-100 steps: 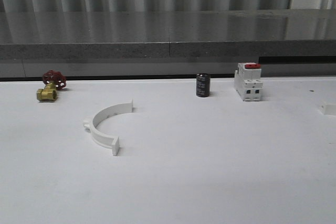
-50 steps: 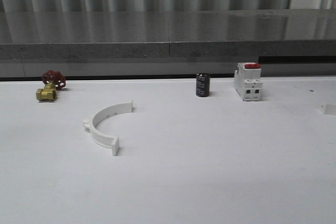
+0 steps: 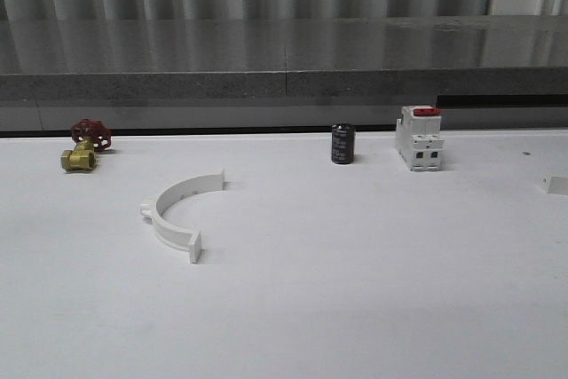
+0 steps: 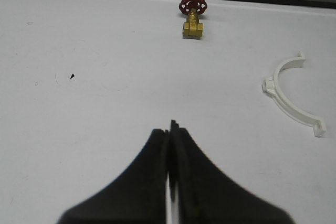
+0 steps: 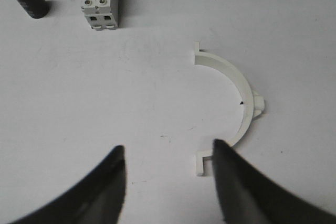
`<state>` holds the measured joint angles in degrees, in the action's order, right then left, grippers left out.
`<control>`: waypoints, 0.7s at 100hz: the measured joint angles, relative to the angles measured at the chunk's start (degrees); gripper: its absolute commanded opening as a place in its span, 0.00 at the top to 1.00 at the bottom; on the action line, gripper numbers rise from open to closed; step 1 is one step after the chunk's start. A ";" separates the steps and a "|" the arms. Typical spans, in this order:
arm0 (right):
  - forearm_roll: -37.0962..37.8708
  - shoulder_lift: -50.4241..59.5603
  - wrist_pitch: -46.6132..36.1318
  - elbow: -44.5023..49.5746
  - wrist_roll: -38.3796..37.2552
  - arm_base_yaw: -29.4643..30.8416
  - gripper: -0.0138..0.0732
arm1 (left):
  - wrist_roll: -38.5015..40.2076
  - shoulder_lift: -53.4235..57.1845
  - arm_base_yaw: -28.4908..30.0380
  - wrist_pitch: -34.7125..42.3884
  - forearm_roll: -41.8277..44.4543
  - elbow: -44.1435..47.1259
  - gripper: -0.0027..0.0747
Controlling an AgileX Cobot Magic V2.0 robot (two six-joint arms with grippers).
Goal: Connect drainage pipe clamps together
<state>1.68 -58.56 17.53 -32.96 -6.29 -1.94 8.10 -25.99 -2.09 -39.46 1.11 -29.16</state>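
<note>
In the front view, one of the drainage pipe clamps lies flat on the white table, left of centre, its open side facing right toward the middle, which suits a partner being brought in from that side; a brass valve sits well behind it on the left, while a black cylinder and a white breaker stand toward the back, clear of the working area. A small white piece at the far right edge is probably a tab of the second half-ring, though too little shows there to be sure. In the left wrist view, the left gripper has its fingers pressed together with nothing between them, hanging above bare table, the half-ring well off to one side and the valve farther away, so this arm seems merely parked. In the right wrist view, the right gripper is about half open and empty, still high above the table, with the second half-ring lying well below and beyond the fingertips; that stance reads as preparation to grasp it first. Neither clamp is held, and the two halves lie well apart, so joining has not begun.
</note>
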 measured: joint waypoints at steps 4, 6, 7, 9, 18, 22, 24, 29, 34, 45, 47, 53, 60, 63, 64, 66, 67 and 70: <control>0.00 0.00 0.00 0.00 0.00 0.00 0.12 | 0.00 0.00 0.00 0.00 0.00 0.00 0.99; -0.05 0.00 0.00 0.00 0.00 0.00 0.12 | 0.00 0.00 0.00 0.00 0.00 0.00 0.99; -0.05 0.00 0.00 0.00 0.00 0.00 0.12 | 0.00 0.00 0.00 0.00 0.00 0.00 0.99; -0.17 0.00 0.00 0.00 0.00 0.00 0.12 | 0.00 0.00 0.00 0.00 0.00 0.00 0.99; -1.68 0.00 0.15 -0.39 -0.74 0.00 0.12 | 0.00 0.00 0.00 0.00 0.00 0.00 0.99; -2.32 -0.27 0.78 -1.22 -1.54 0.13 0.12 | 0.00 0.00 0.00 0.00 0.00 0.00 0.99; -2.48 -0.39 1.38 -1.59 -1.94 0.38 0.12 | 0.00 0.00 0.00 0.00 0.00 0.00 0.99; -2.88 -1.33 3.42 -3.67 -2.59 1.14 0.12 | 0.00 0.00 0.00 0.00 0.00 0.00 0.99; -3.03 -2.76 6.20 -6.06 -2.94 2.43 0.12 | 0.00 0.00 0.00 0.00 0.00 0.00 0.99; -3.10 -7.71 13.10 -12.02 -3.32 6.28 0.12 | 0.00 0.00 0.00 0.00 0.00 0.00 0.99; -3.10 -8.80 14.20 -13.20 -3.32 7.01 0.12 | 0.00 0.00 0.00 0.00 0.00 0.00 0.99; -3.10 -12.24 16.47 -16.04 -3.17 8.93 0.12 | 0.00 0.00 0.00 0.00 0.00 0.00 0.99; -3.10 -16.05 17.53 -19.00 -2.28 10.46 0.12 | 0.00 0.00 0.00 0.00 0.00 0.00 0.99; -3.10 -17.57 17.79 -20.34 -1.66 10.89 0.12 | 0.00 0.00 0.00 0.00 0.00 0.00 0.99; -3.10 -17.94 17.80 -20.85 -1.30 10.90 0.12 | 0.00 0.00 0.00 0.00 0.00 0.00 0.99; -3.10 -19.07 17.94 -21.36 -0.68 11.03 0.12 | 0.00 0.00 0.00 0.00 0.00 0.00 0.99; -3.10 -19.83 17.94 -21.60 -0.46 11.32 0.12 | 0.00 0.00 0.00 0.00 0.00 0.00 0.99; -3.10 -21.33 18.06 -22.58 0.57 11.46 0.12 | 0.00 0.00 0.00 0.00 0.00 0.00 0.99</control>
<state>-1.41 -79.89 35.60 -55.54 -5.71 9.52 8.10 -25.99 -2.09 -39.46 1.11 -29.16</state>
